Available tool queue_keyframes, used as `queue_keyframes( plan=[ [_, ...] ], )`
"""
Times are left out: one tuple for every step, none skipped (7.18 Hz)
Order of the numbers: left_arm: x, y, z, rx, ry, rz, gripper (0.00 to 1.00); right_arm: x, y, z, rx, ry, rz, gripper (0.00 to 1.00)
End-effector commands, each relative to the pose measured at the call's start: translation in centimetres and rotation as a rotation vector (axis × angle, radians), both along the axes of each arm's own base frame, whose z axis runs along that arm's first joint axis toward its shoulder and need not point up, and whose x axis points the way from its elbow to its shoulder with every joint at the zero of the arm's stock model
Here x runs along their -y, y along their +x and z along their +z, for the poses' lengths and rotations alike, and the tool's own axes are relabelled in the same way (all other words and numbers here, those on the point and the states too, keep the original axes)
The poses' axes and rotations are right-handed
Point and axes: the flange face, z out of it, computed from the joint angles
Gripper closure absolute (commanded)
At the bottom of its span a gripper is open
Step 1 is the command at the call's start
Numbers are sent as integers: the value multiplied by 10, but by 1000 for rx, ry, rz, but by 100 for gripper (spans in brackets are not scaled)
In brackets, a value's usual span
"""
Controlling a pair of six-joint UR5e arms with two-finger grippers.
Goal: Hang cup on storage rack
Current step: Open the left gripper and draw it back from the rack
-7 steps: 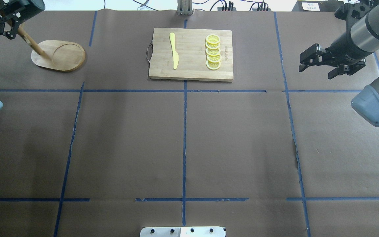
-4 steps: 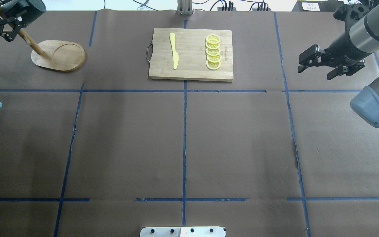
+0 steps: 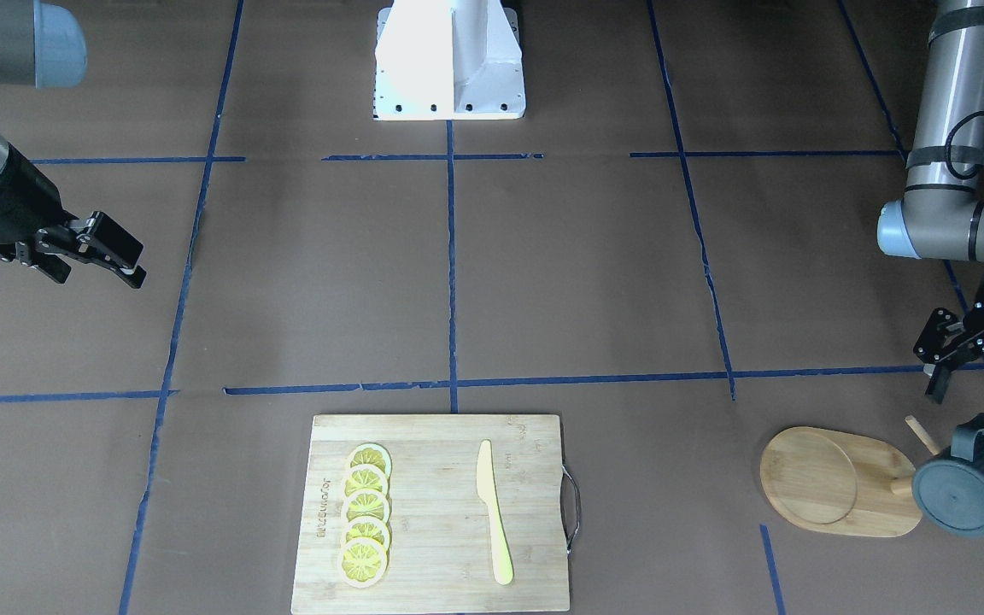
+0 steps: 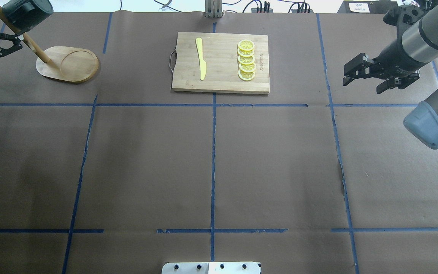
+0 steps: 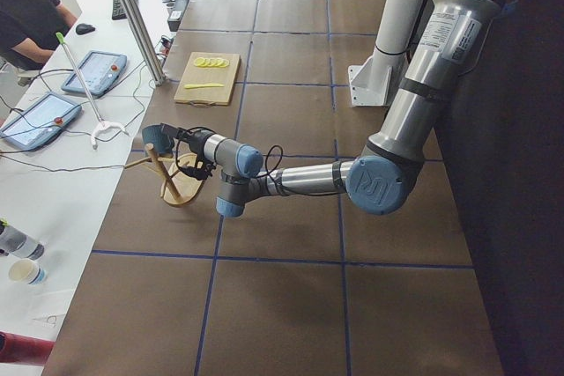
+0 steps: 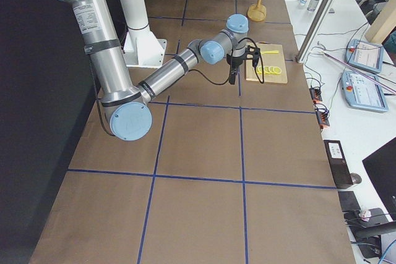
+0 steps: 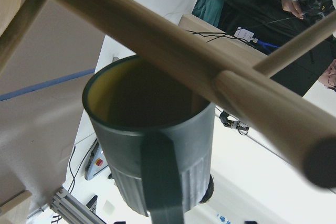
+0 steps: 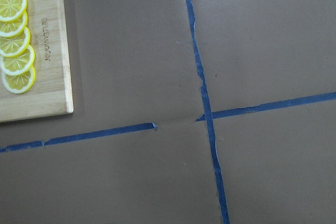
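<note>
2 grippers, both empty. The left gripper (image 3: 957, 367) stands with its fingers spread wide, just beside the storage rack (image 3: 834, 478) and apart from the cup (image 3: 970, 491). The right gripper (image 4: 363, 82) hangs open over bare paper, well away from both.

The dark ribbed cup sits high against the rack's central post (image 4: 40, 53), off the table and out past the post end of the oval base. The left wrist view shows its yellow-lined mouth and its squared handle (image 7: 163, 182) behind the post. No view shows which peg runs through the loop, so a proper seat is likely but unproven.

It looks like glazed ceramic: rigid, breakable, and heavy for such thin dowels. The ribs should give the pads some bite, while the smooth rim looks slippery. If it needs re-seating, the best hold is probably across the ribbed wall (image 3: 983, 500) on the side opposite the handle, leaving the loop free for a peg. The rack looks light and the load hangs to 1 side, so a nudge could rock it.
</note>
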Motion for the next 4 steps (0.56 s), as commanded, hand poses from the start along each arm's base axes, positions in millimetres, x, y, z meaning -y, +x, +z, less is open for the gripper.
queue_keyframes(
  plan=[
    [-34, -13, 19, 191, 145, -23, 0, 0, -1, 2, -3, -2, -1, 1],
    [-46, -13, 28, 351, 242, -3, 0, 0, 0, 4, -3, -5, -2, 1],
    [-59, -21, 48, 541, 324, -41, 0, -1, -1, 3, -3, -2, -3, 1],
    [-73, -26, 67, 735, 413, -55, 0, -2, -2, 3, 1, -5, -6, 1]
  ],
)
